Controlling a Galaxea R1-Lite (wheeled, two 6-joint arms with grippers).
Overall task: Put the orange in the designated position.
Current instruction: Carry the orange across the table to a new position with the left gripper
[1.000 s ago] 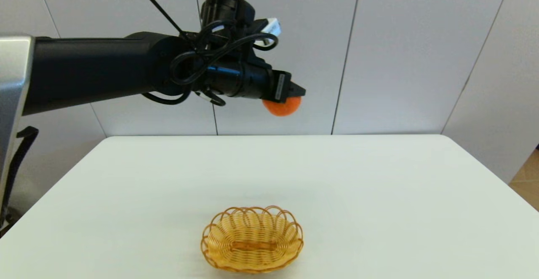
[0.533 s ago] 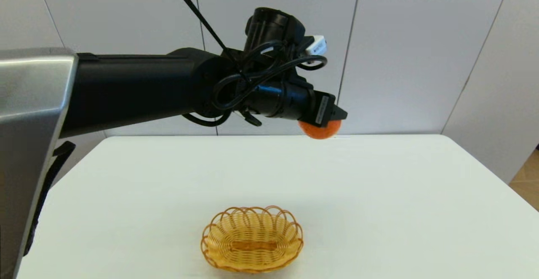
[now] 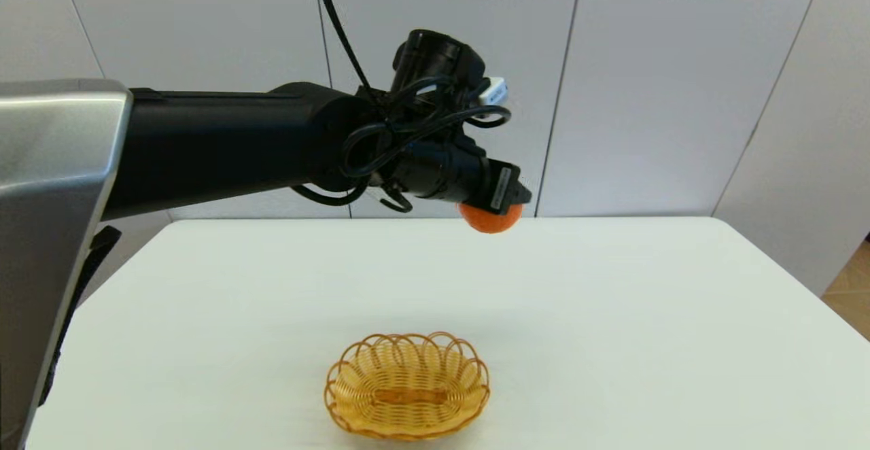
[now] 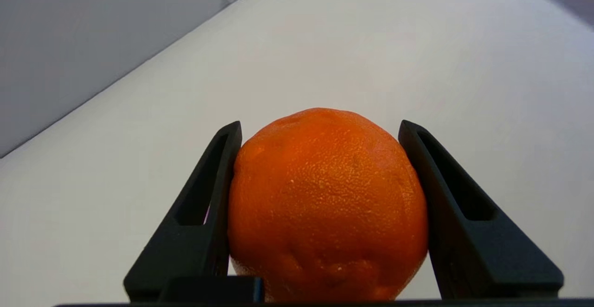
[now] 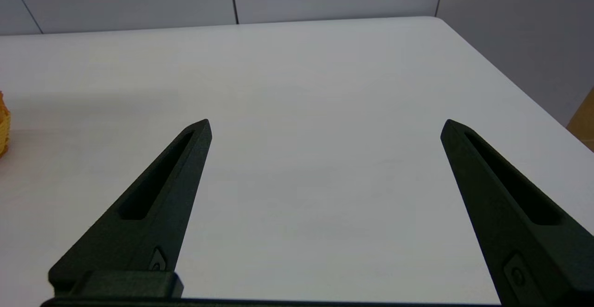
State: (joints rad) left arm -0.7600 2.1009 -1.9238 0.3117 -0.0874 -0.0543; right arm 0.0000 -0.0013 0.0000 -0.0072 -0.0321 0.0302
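So the left gripper (image 3: 506,202) is up in the air over the middle of the white table (image 3: 612,314), clamped on the orange (image 3: 491,219). From where the head camera looks, the fruit peeks out under the black fingertips, hanging well above the tabletop and not touching anything but the gripper. The arm reaches in from the left side, with a bundle of black cable looped around the wrist.

The left wrist view makes the grip pretty clear: the orange (image 4: 327,205) sits squarely between the two black fingers (image 4: 199,214), one pressed on each side, dimpled skin facing the camera. Under it is just plain white table, with the grey wall panels off beyond the edge.

The wicker basket (image 3: 406,385) sits down at the near side of the table, roughly centre, upright and with nothing in it that I can see. The orange is well apart from it, farther back and a bit to the right.

The right gripper (image 5: 325,126) doesn't show in the head view at all. Its own camera shows its fingers spread wide with nothing between them, hovering low over the table, and only a sliver of the basket (image 5: 3,126) pokes in at the edge of that picture.
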